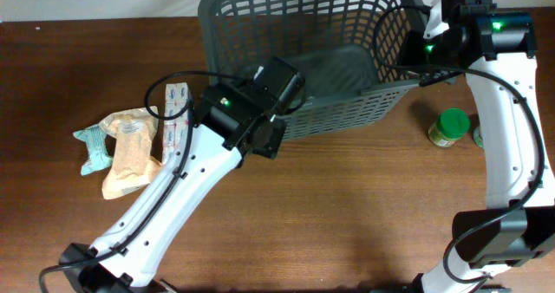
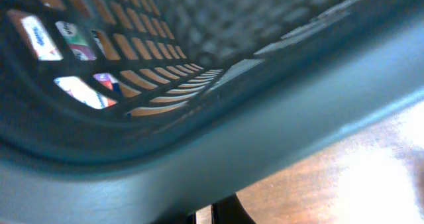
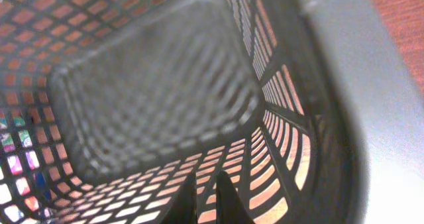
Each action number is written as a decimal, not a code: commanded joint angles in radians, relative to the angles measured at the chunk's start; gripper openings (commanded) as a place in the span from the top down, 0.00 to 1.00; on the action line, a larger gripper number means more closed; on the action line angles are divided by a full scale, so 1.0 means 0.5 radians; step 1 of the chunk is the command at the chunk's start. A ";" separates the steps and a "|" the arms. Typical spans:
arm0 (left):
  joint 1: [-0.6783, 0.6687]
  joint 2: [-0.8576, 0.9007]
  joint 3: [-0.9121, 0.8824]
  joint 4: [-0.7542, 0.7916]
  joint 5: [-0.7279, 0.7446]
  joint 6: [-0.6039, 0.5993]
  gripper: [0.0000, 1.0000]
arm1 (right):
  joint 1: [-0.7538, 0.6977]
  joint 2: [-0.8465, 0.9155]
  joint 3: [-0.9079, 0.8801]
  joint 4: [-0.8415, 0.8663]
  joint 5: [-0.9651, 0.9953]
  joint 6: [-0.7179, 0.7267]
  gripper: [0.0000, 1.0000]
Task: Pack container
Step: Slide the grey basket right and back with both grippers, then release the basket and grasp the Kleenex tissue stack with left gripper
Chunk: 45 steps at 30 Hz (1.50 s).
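Observation:
The container, a large dark grey slotted basket (image 1: 347,111), is held tilted above the back middle of the table, its inside facing the overhead camera. My left gripper (image 1: 276,128) is at its front left rim. In the left wrist view the rim (image 2: 265,124) fills the frame, and the fingertips (image 2: 222,214) sit close together on it, holding the basket up. My right gripper (image 1: 431,46) is at the basket's right rim. In the right wrist view its fingertips (image 3: 212,197) are nearly together inside the basket (image 3: 152,98), in front of the lattice wall.
Left of the basket lie a tan snack packet (image 1: 130,146), a teal packet (image 1: 91,146) and a white strip packet (image 1: 176,111). A green-lidded jar (image 1: 449,126) stands right of the basket, with another small item (image 1: 479,137) by the right arm.

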 commanded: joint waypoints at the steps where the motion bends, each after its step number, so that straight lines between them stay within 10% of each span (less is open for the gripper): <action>1: 0.072 0.014 -0.011 0.037 -0.064 0.041 0.98 | 0.033 -0.076 0.015 -0.052 -0.005 -0.063 0.96; 34: 0.332 0.011 -0.010 0.158 -0.071 0.166 0.98 | 0.188 -0.130 0.040 -0.108 0.156 -0.121 0.96; 43: 0.470 -0.235 -0.001 0.028 -0.072 0.166 0.98 | 0.076 -0.165 0.684 -0.150 0.259 -0.120 0.96; 45: 0.603 -0.383 0.005 0.053 -0.072 0.167 0.85 | -0.045 -0.198 0.971 -0.246 0.288 -0.115 0.96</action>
